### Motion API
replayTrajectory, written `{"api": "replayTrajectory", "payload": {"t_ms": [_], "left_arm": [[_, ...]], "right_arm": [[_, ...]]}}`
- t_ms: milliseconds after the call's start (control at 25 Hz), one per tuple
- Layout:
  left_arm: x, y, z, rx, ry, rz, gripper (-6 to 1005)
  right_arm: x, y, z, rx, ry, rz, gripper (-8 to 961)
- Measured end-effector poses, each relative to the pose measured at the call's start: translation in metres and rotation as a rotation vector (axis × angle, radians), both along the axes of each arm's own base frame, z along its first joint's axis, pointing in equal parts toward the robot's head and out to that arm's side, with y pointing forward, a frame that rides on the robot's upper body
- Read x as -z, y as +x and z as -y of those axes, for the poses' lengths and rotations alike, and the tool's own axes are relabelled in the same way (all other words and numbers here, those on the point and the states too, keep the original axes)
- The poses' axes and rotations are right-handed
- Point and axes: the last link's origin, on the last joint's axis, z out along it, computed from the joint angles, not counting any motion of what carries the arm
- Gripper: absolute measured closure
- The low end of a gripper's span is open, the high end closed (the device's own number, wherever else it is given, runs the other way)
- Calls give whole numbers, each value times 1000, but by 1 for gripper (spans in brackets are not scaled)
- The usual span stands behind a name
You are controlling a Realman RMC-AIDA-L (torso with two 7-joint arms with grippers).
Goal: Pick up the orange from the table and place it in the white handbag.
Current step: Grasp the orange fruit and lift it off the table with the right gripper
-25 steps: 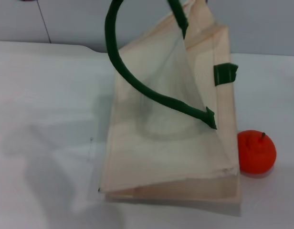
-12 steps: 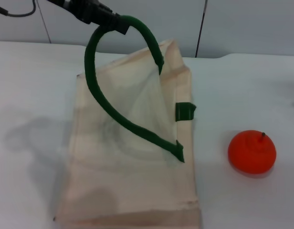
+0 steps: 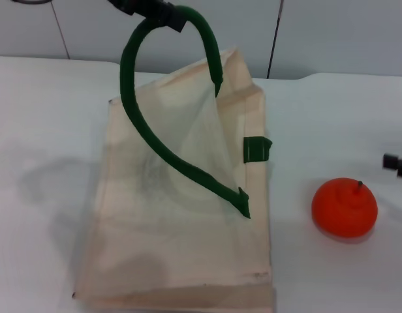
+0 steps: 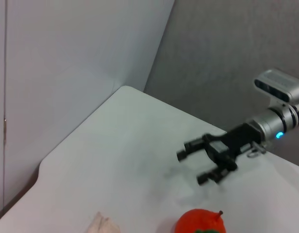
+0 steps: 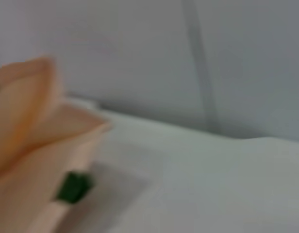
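The white handbag [image 3: 181,215] lies on the table [image 3: 44,117] with its mouth towards the far side. My left gripper [image 3: 151,11] is shut on one dark green handle [image 3: 139,124] and holds it up above the bag, which lifts the bag's top layer. The orange [image 3: 344,207] sits on the table to the right of the bag, apart from it. It also shows in the left wrist view [image 4: 200,223]. My right gripper [image 4: 191,167] is open and empty. It hovers just beyond the orange, at the right edge of the head view [image 3: 398,156].
A grey wall [image 3: 331,32] runs along the table's far edge. The bag's second handle tab [image 3: 256,148] lies flat on the bag's right side. It also shows in the right wrist view [image 5: 74,187]. Bare tabletop lies around the orange and left of the bag.
The bag has shifted left, away from the orange. My left gripper came into view holding the handle and has sunk slightly. My right gripper has entered at the right edge.
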Motion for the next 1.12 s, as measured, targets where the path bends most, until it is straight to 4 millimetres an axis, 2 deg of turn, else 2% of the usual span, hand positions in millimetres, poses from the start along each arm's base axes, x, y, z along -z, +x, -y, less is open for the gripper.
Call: {"api": "replayTrajectory", "payload": {"t_ms": [360, 680, 1000, 1120], "left_arm": [[0, 0, -1, -2, 4, 2, 869], [0, 1, -1, -1, 6, 7, 869], [0, 0, -1, -10, 5, 8, 869], [0, 0, -1, -12, 5, 9, 868]], "right_arm": [[7, -20, 10, -109, -130, -41, 131], [35, -28, 13, -162, -268, 44, 134], [59, -22, 12, -206, -257, 157, 137], [61, -19, 11, -202, -254, 190, 138]]}}
